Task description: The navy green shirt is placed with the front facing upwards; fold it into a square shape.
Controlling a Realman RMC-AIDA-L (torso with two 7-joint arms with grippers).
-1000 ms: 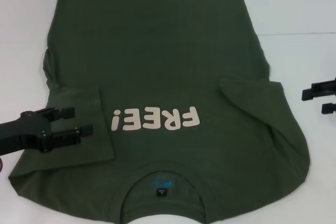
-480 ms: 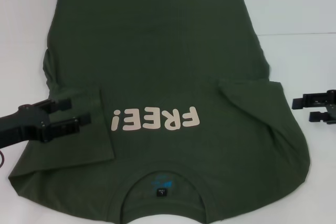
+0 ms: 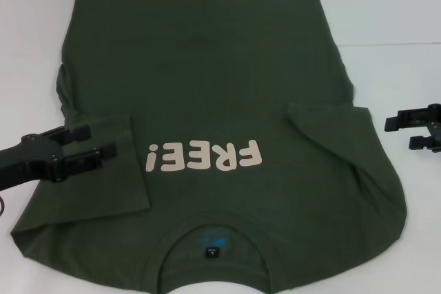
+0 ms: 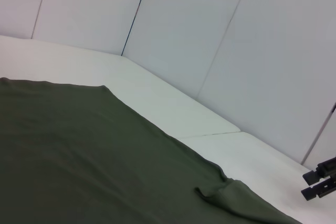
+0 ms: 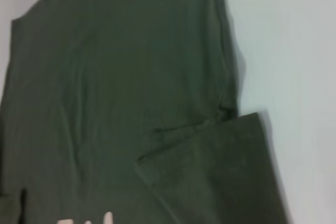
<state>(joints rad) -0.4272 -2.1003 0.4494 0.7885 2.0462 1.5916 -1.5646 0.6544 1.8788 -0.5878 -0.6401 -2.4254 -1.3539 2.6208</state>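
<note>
The navy green shirt [image 3: 207, 80] lies flat on the white table, front up, with the cream "FREE!" print [image 3: 205, 157] and the neck label [image 3: 211, 250] near me. Both sleeves are folded inward onto the body: one [image 3: 110, 166] on the left, one [image 3: 331, 135] on the right. My left gripper [image 3: 96, 142] hovers open over the left folded sleeve, holding nothing. My right gripper [image 3: 403, 133] stands open over bare table just right of the shirt's edge. The left wrist view shows the shirt [image 4: 79, 156] and, far off, the right gripper [image 4: 315, 183]. The right wrist view shows the right folded sleeve [image 5: 220, 171].
The white table [image 3: 393, 12] runs beyond the shirt on the right and far side, with a seam line [image 3: 386, 43] across it. White wall panels [image 4: 210, 35] stand behind the table.
The left gripper has moved only slightly over the sleeve. The right gripper first moved in toward the shirt, then rose a little.
</note>
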